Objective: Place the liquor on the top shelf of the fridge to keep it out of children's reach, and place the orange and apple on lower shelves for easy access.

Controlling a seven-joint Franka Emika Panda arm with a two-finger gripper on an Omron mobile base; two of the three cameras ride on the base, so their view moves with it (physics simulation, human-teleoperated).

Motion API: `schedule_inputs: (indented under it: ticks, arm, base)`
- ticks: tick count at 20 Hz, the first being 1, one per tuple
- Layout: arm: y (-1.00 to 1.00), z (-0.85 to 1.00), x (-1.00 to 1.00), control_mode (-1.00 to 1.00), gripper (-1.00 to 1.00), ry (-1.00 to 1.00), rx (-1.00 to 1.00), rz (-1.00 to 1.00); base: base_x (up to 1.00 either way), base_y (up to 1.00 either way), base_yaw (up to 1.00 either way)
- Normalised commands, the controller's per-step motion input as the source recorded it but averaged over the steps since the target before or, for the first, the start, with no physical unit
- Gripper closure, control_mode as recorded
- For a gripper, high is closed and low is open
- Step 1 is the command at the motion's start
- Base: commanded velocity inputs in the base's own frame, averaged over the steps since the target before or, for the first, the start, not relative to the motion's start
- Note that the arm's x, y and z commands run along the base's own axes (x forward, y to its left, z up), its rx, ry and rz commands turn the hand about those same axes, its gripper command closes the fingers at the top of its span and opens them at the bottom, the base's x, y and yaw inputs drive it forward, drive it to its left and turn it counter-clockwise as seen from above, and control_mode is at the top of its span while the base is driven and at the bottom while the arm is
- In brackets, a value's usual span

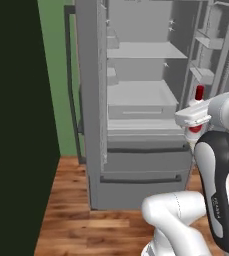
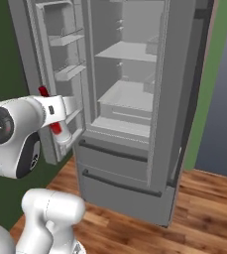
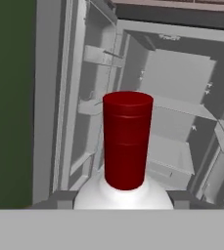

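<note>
My gripper (image 1: 193, 118) (image 2: 55, 112) is shut on the liquor (image 3: 128, 139), a clear-white bottle whose red cap (image 1: 199, 92) (image 2: 43, 91) sticks up above the hand. The bottle is held upright in front of the fridge (image 1: 136, 175) (image 2: 130, 178), level with its lower racks and drawer. Both upper doors stand open. The top shelf (image 1: 143, 50) (image 2: 127, 52) sits higher up, inside the cavity, with the lower shelves (image 1: 138, 95) (image 2: 125, 97) and a drawer beneath it. In the hand view the grey fingertips (image 3: 59, 199) flank the bottle's white shoulders. The orange and apple are out of view.
Narrow door racks (image 1: 206, 42) (image 2: 65, 39) hang on the open door close to the bottle. Closed freezer drawers with dark bar handles (image 1: 141, 179) (image 2: 117, 184) fill the fridge's bottom. A dark wall (image 1: 11, 125) and a green wall (image 1: 58, 75) stand beside it, above wooden floor (image 2: 199, 208).
</note>
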Motion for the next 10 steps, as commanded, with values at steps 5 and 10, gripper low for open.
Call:
schedule_inputs:
  ticks: [5,10]
  arm:
    - [0.00,0.00,0.00,1.00,1.00,0.00,0.00,0.00]
    - [0.00,0.00,0.00,1.00,1.00,0.00,0.00,0.00]
  base:
    - [0.43,0.00,-0.03]
    - [0.41,0.00,-0.08]
